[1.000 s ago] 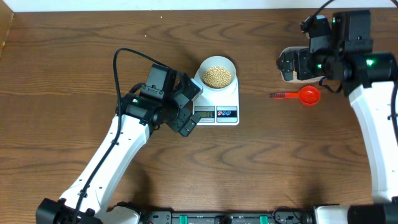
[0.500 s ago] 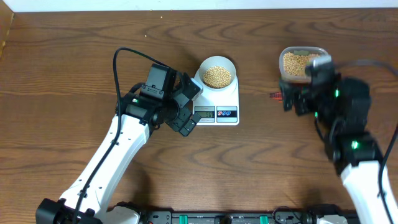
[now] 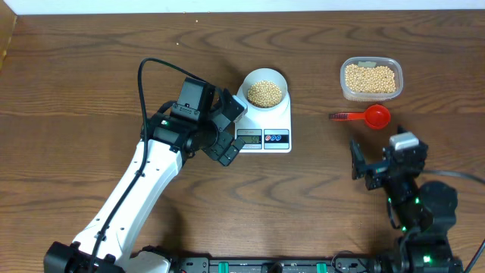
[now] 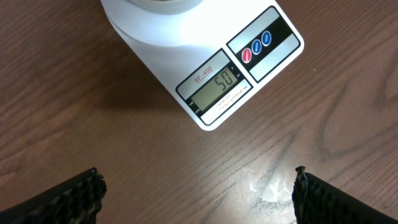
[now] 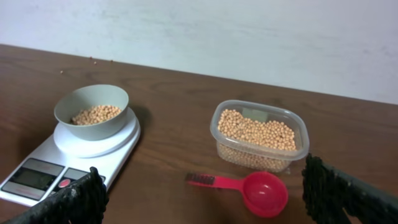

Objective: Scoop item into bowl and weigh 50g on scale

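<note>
The pale bowl stands on the white scale and holds tan beans. In the left wrist view the scale's display reads 50. My left gripper hovers open just left of the scale's display edge, with bare wood between its fingers. My right gripper is open and empty near the front right of the table, facing the bowl, the scale and the red scoop. The scoop lies empty on the table.
A clear plastic tub full of beans stands at the back right, just beyond the scoop. In the right wrist view the tub stands in front of a white wall. A black cable loops over the left arm.
The right arm has swung from over the tub at the back right down to the front right of the table, uncovering the tub. The left arm, bowl and scale have not moved.
</note>
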Controlling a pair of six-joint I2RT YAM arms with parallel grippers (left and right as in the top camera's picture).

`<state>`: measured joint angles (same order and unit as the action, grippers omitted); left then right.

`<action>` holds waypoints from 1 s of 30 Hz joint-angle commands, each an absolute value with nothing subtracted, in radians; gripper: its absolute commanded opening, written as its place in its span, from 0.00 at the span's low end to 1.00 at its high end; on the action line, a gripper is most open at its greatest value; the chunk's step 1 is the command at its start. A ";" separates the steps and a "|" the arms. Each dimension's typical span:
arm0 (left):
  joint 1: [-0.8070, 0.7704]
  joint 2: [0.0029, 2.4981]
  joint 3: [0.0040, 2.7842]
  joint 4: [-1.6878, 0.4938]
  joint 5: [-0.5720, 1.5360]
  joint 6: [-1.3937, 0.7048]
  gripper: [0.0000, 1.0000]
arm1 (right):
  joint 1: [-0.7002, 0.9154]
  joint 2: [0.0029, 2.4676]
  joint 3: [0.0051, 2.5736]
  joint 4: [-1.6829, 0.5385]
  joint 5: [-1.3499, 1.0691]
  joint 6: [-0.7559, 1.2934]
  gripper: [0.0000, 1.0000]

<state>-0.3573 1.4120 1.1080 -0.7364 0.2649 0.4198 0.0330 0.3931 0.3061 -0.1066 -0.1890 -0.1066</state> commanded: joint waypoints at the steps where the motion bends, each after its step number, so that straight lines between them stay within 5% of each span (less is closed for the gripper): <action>1: -0.357 1.402 1.132 -0.740 0.280 0.429 0.98 | 0.026 0.320 0.251 -0.105 -0.186 -0.114 0.99; 18: -0.357 1.402 1.132 -0.740 0.280 0.429 0.98 | 0.023 0.002 0.005 0.005 -0.109 -0.113 0.99; 30: -0.358 1.402 1.132 -0.740 0.280 0.429 0.98 | 0.028 0.004 0.005 -0.068 -0.084 -0.104 0.99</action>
<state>-0.3573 1.4120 1.1080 -0.7364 0.2649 0.4198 0.0311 0.0128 0.0071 -0.0544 -0.0990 -0.1066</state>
